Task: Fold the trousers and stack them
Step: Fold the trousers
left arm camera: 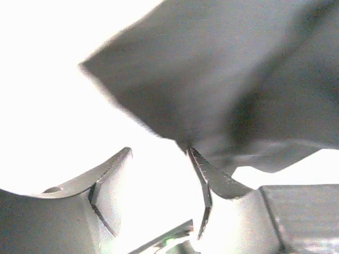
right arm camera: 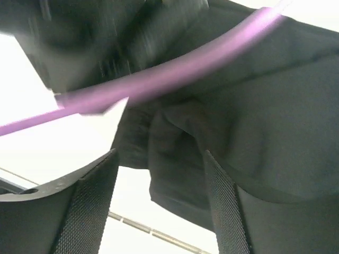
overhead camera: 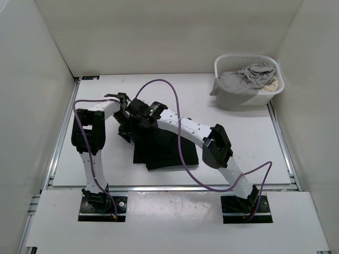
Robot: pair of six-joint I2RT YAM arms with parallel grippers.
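The black trousers (overhead camera: pixel 165 152) lie folded in a dark pile at the middle of the white table. Both arms reach to the pile's far left end. My left gripper (overhead camera: pixel 125 107) is open; in the left wrist view (left arm camera: pixel 159 151) a lifted corner of the trousers (left arm camera: pixel 222 79) hangs just above its right fingertip, with nothing between the fingers. My right gripper (overhead camera: pixel 130 123) is open too; in the right wrist view (right arm camera: pixel 160 153) its mesh-padded fingers straddle a hanging fold of the trousers (right arm camera: pixel 180 169) without closing on it.
A white basket (overhead camera: pixel 224 62) stands at the back right with a light grey garment (overhead camera: pixel 241 82) and a beige cloth (overhead camera: pixel 271 83) in it. A purple cable (right arm camera: pixel 175 74) crosses in front of the right wrist camera. White walls enclose the table.
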